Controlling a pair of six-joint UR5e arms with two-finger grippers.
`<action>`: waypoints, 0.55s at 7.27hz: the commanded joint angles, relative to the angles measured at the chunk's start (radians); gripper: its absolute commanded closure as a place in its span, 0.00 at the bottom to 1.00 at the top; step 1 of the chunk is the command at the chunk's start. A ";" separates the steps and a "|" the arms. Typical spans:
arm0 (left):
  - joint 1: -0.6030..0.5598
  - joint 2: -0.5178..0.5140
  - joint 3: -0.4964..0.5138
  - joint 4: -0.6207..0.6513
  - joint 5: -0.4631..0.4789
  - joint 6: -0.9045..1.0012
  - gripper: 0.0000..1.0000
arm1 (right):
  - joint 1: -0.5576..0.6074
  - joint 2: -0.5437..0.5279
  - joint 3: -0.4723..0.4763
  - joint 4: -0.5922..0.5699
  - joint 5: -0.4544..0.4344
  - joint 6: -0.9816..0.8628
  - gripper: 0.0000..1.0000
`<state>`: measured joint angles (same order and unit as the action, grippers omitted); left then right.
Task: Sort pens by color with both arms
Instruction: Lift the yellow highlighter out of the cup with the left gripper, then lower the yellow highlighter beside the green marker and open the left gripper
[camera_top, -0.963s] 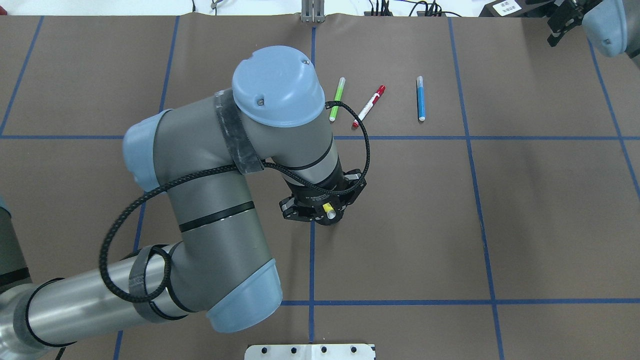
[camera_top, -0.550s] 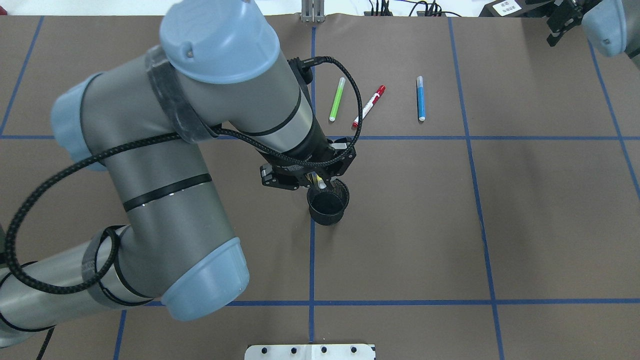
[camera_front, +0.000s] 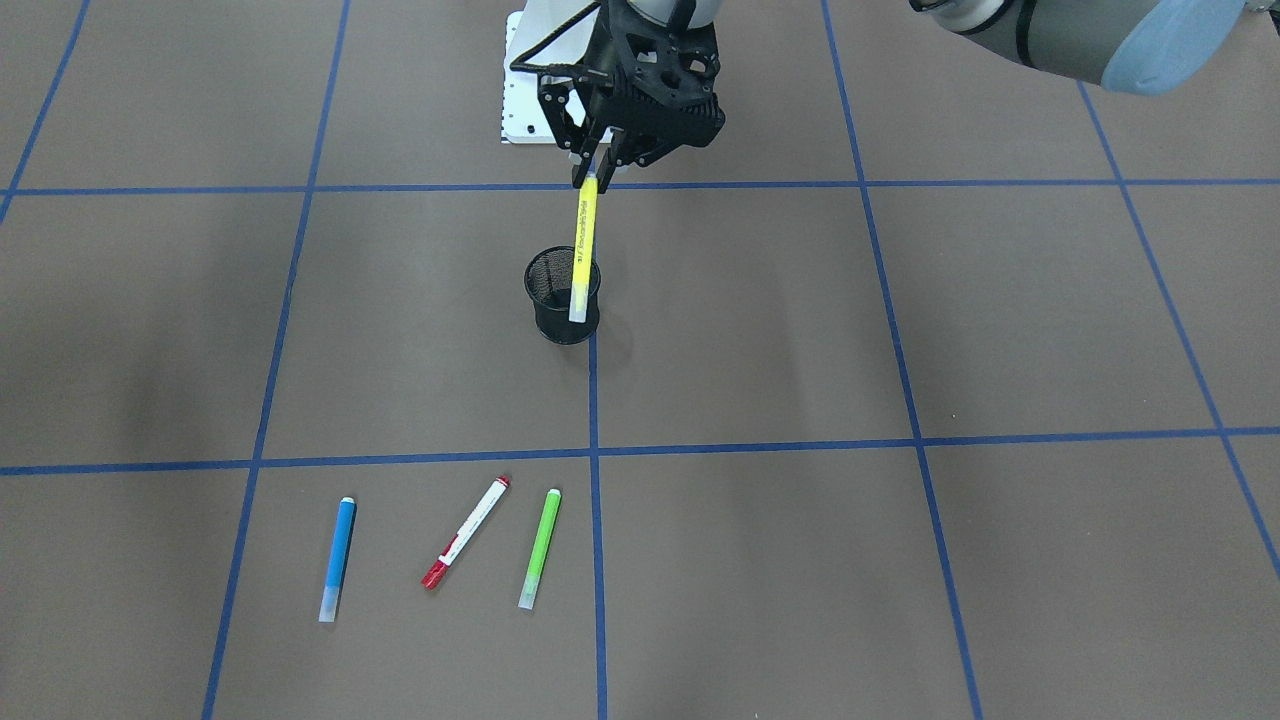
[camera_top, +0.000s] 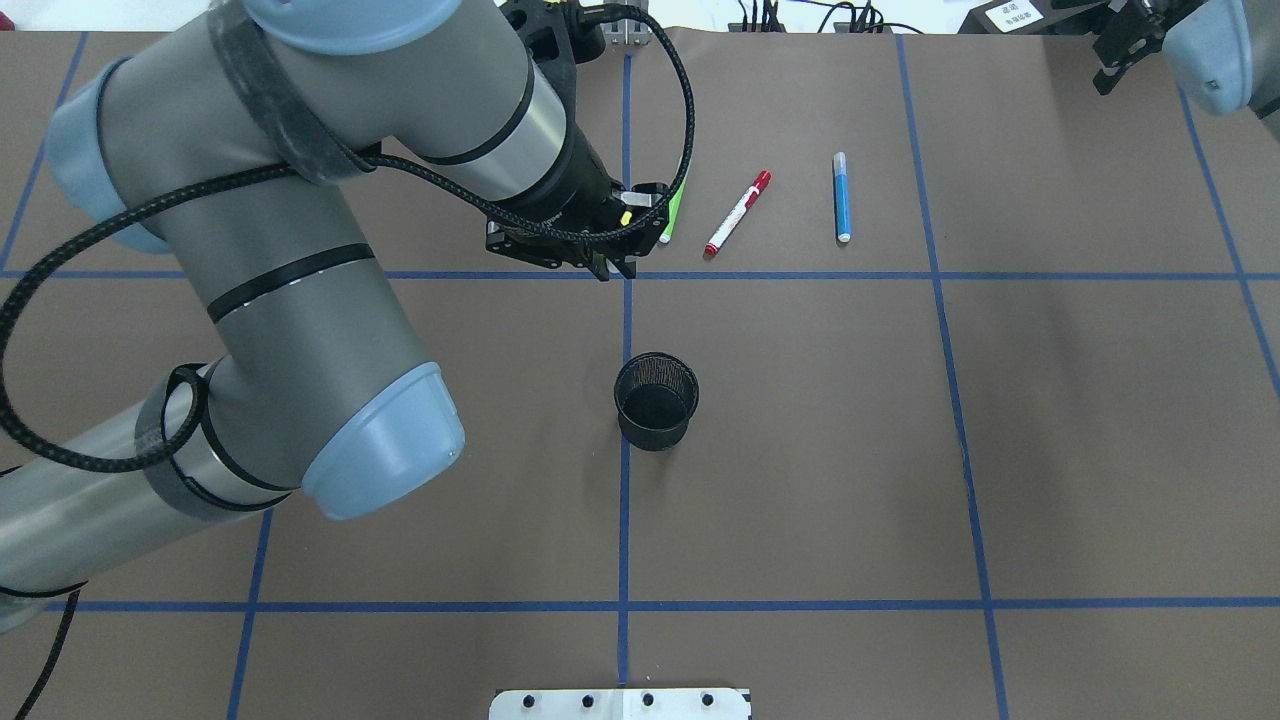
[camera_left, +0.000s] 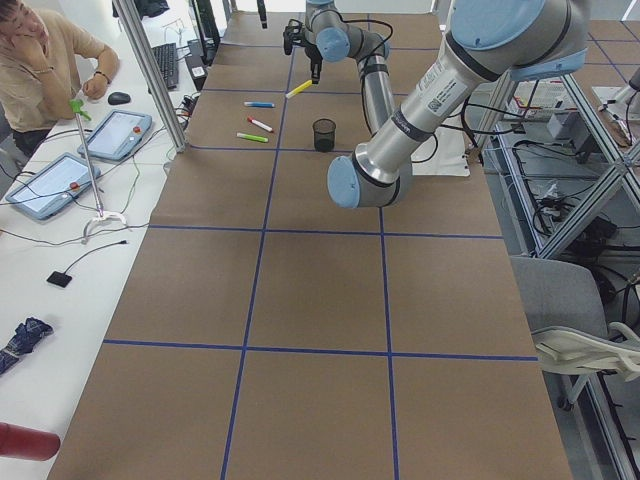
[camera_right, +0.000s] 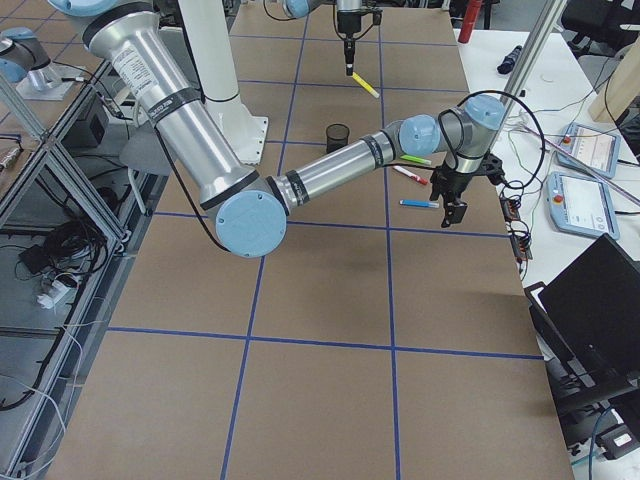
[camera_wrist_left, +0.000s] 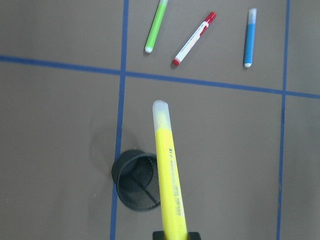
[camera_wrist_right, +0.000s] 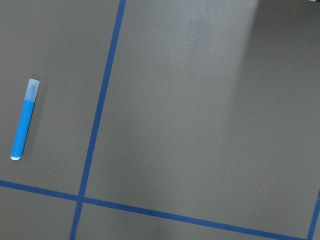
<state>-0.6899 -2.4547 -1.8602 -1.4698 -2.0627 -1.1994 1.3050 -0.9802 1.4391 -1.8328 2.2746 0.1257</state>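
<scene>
My left gripper (camera_front: 598, 172) is shut on the top of a yellow pen (camera_front: 583, 245), which hangs tilted above the black mesh cup (camera_front: 563, 300). In the left wrist view the yellow pen (camera_wrist_left: 167, 185) points out over the cup (camera_wrist_left: 136, 181). A green pen (camera_front: 539, 548), a white pen with red caps (camera_front: 466, 532) and a blue pen (camera_front: 338, 557) lie in a row on the mat. In the overhead view my left gripper (camera_top: 610, 262) covers part of the green pen (camera_top: 672, 215). My right gripper (camera_top: 1110, 70) hangs at the far right corner, and it is open.
The brown mat (camera_top: 800, 450) carries a grid of blue tape lines. The white mounting base (camera_top: 620, 703) sits at the near edge. Cables and a small box (camera_top: 1005, 15) lie along the far edge. The right wrist view shows the blue pen (camera_wrist_right: 25, 120) on bare mat.
My left gripper has risen from the cup with the yellow pen and moved toward the far side, still short of the green pen. The right arm has not moved.
</scene>
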 joint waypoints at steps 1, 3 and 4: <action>-0.017 0.039 0.126 -0.252 0.083 0.149 1.00 | -0.003 0.000 -0.002 0.003 -0.001 0.005 0.01; -0.071 0.039 0.258 -0.419 0.087 0.221 1.00 | -0.003 -0.002 -0.002 0.001 -0.001 0.005 0.01; -0.086 0.039 0.336 -0.510 0.094 0.248 1.00 | -0.003 -0.002 -0.002 0.001 -0.001 0.005 0.01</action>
<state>-0.7517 -2.4168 -1.6176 -1.8656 -1.9772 -0.9897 1.3024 -0.9815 1.4374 -1.8311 2.2734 0.1303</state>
